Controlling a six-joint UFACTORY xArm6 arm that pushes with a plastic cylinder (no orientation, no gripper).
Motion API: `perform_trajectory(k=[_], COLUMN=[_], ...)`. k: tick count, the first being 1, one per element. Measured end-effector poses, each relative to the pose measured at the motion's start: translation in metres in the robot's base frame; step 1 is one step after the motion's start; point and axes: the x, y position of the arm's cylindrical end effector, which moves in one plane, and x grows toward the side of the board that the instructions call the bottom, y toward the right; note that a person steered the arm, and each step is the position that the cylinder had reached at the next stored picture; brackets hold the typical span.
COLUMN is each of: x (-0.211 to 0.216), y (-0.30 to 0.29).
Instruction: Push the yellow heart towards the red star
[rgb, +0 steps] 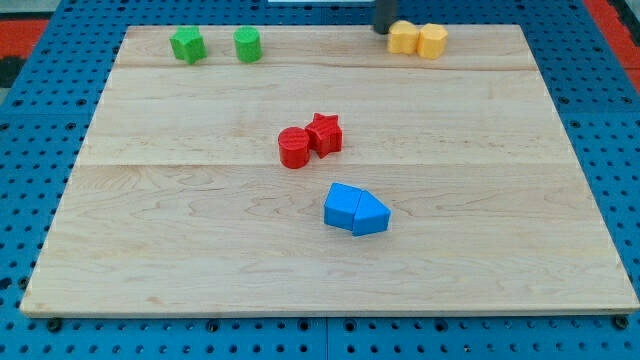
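Observation:
Two yellow blocks sit side by side at the view's top right of centre. The left one (402, 38) looks like the yellow heart; the right one (432, 40) is a hexagon-like yellow block. The red star (324, 133) lies near the board's middle, touching a red cylinder (294, 147) on its left. My tip (382, 30) is at the view's top edge, just left of the yellow heart, touching or nearly touching it. Only the lowest part of the rod shows.
A green star-like block (187, 45) and a green cylinder (247, 44) sit at the view's top left. Two blue blocks (356, 209) lie together below the red pair. The wooden board (150, 250) rests on a blue pegboard.

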Motion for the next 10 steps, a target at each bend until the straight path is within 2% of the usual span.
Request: perform_trajectory(k=[5,8,10], x=[0.013,0.029,0.080], y=[0.066,0.011,-0.044])
